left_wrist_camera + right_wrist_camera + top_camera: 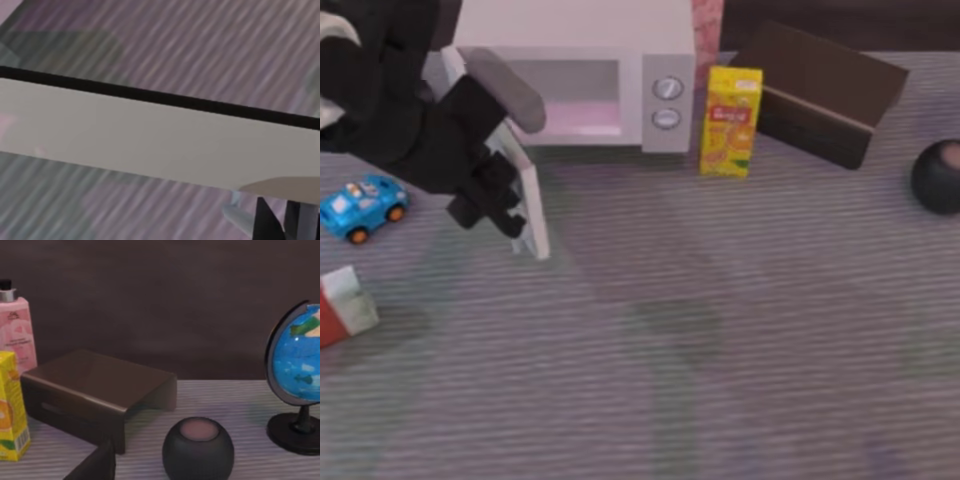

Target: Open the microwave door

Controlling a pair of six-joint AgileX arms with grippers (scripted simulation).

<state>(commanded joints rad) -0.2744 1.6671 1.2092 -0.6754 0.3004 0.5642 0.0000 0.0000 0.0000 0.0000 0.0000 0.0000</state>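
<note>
Microwave (620,70) at upper centre of the top view; microwave door (527,195) swung out toward lower left, interior exposed.
Left gripper (492,212) at the door's free edge, finger state indiscernible; bare table (720,350) below; toy car (362,207) left; juice carton (731,120) right; right arm unseen.

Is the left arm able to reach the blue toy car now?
Probably yes. The left claw is at the open microwave door, and the blue toy car sits on the bare table nearby, toward the left edge, with nothing between them.
</note>
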